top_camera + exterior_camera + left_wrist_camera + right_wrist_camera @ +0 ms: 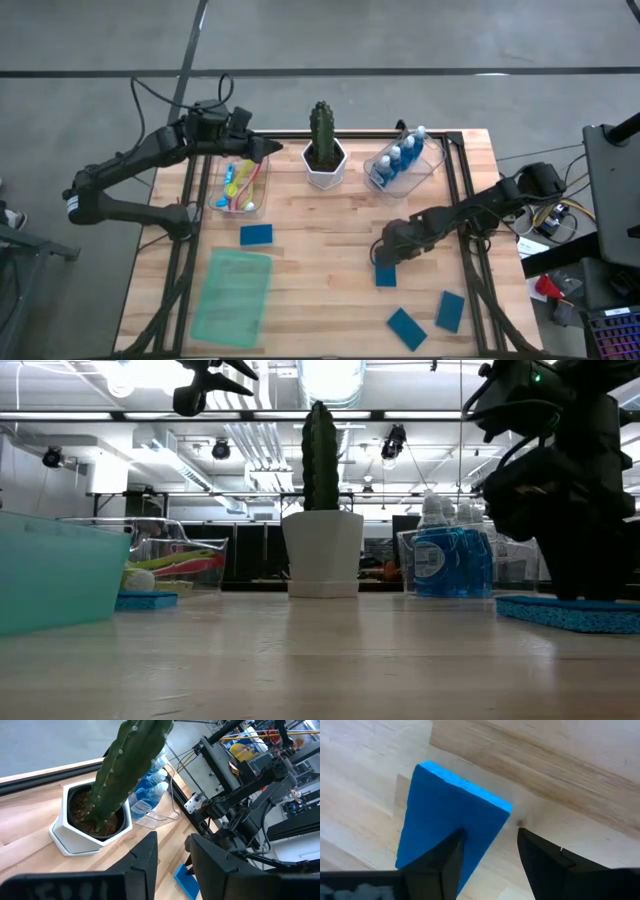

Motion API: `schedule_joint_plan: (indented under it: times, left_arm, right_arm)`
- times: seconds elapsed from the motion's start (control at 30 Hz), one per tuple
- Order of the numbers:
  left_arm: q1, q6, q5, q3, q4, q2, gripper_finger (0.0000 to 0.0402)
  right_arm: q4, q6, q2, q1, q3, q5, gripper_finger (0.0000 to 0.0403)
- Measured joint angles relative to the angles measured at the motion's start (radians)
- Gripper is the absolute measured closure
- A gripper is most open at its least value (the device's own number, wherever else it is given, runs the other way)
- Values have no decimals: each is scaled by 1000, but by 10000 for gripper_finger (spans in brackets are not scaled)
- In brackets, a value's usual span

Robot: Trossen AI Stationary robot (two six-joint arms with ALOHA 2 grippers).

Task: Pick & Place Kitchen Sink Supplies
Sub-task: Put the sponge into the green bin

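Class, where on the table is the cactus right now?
In the high view the cactus stands at the table's far edge, about midway across, between the brush bin on its left and the bottle bin on its right.

Four flat blue sponges point(256, 235) lie scattered low, coloured brushes point(238, 187) upper left, blue bottles point(403, 158) upper right in clear bins.

my right gripper point(384, 257) sits over a sponge point(386, 275); two sponges point(405, 328) lie nearer the front edge. the cactus point(322, 135) stands between brush bin point(240, 187) and bottle bin point(404, 163).
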Motion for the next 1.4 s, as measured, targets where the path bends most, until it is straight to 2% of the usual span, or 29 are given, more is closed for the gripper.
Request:
schedule_joint_plan:
  times: [0.2, 0.4, 0.6, 0.87, 1.17, 1.4]
  left_arm:
    - [0, 0, -3, -1, 0, 0, 293]
    - [0, 0, -15, -1, 0, 2, 293]
    - [0, -6, -16, -1, 0, 2, 293]
    - [-9, -16, 32, -1, 0, 2, 293]
    - [-58, -16, 67, -1, 7, 2, 293]
    - [-115, -31, 75, -1, 97, 2, 293]
  right_arm:
    - [-2, -65, 29, 4, 20, 16, 259]
    - [33, -153, 26, -29, 44, 81, 329]
    - [53, -235, 25, -68, 83, 86, 389]
    - [59, -399, 25, -124, 239, 99, 394]
    - [59, -596, 23, -198, 522, 157, 394]
    - [49, -669, 24, -263, 717, 218, 394]
